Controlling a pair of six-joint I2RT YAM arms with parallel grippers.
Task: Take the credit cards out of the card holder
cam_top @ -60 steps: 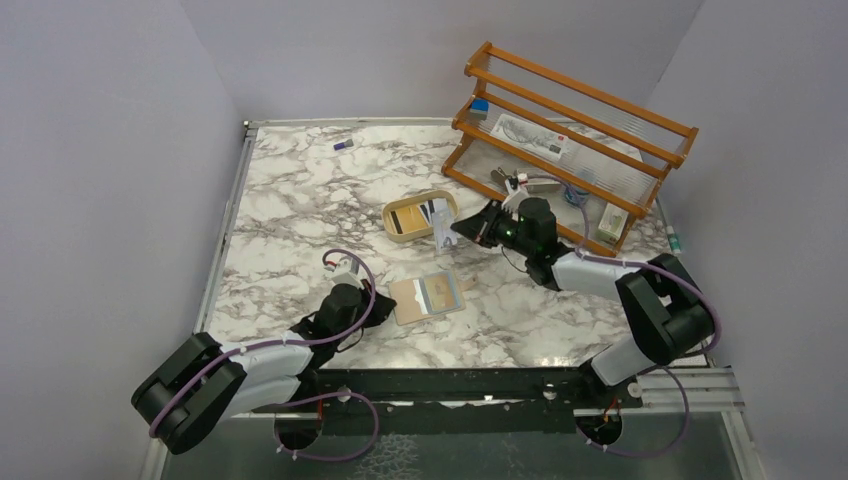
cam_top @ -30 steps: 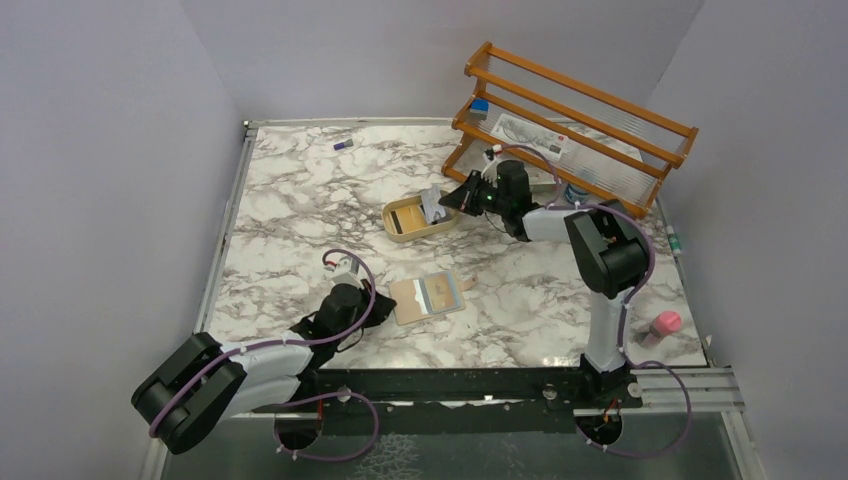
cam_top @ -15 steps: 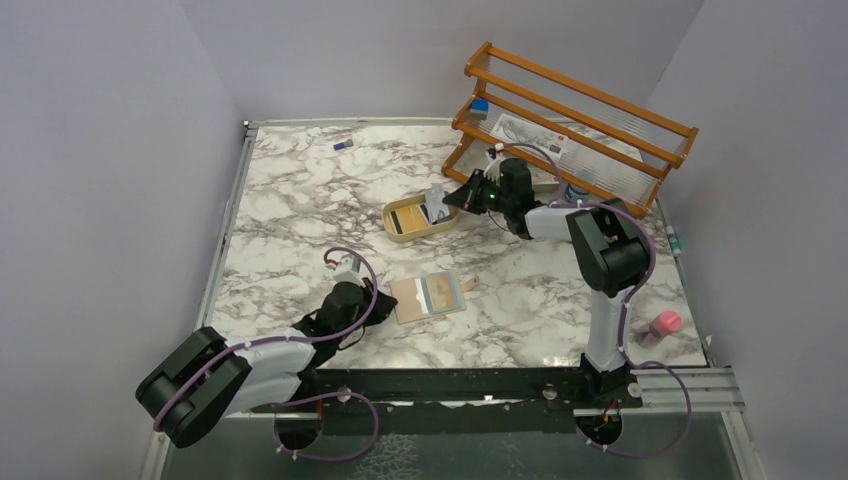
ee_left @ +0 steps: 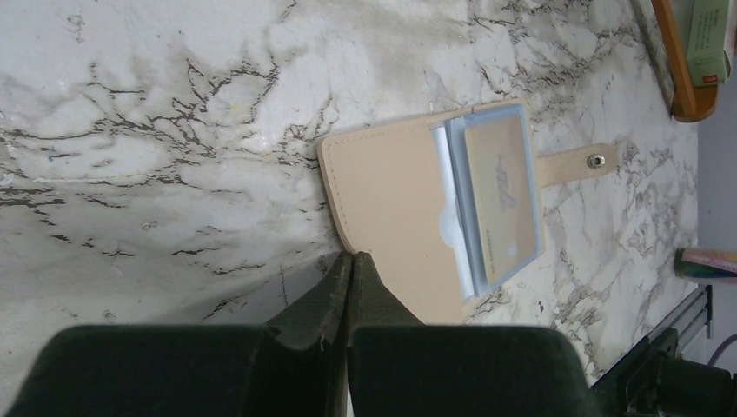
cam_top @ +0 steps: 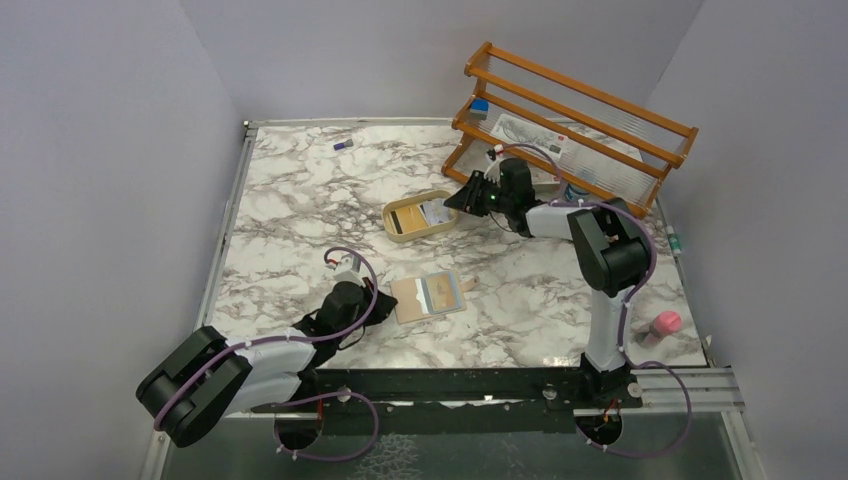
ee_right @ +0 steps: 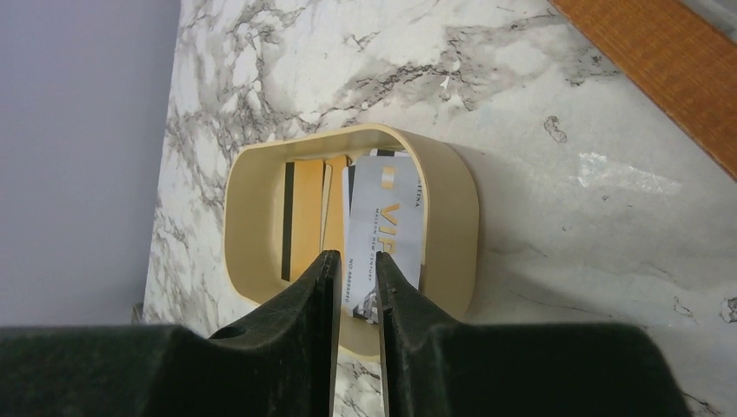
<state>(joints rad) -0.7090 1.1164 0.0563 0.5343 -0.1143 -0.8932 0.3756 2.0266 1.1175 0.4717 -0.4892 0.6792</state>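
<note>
Whitish credit card (ee_right: pixel 387 217) lies in the oval tan tray (ee_right: pixel 452 217) beside a gold striped card (ee_right: pixel 304 217); the right tool (ee_right: pixel 355 256) hovers above, fingers slightly parted, empty. On the tabletop (ee_left: pixel 174 130), the card holder (ee_left: pixel 391 208) lies open with a tan card (ee_left: pixel 500 195) pocketed. The left tool (ee_left: pixel 349 261) is closed beside it.

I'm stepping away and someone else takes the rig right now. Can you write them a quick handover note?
Left gripper: jaws shut, empty, at the edge of the open card holder.
Right gripper: jaws slightly apart over the tray, apparently holding nothing.
Done: grey card and gold card lie in the tray.
Left: a tan card sits in the holder's clear pocket, maybe more behind it; pull them out.
</note>
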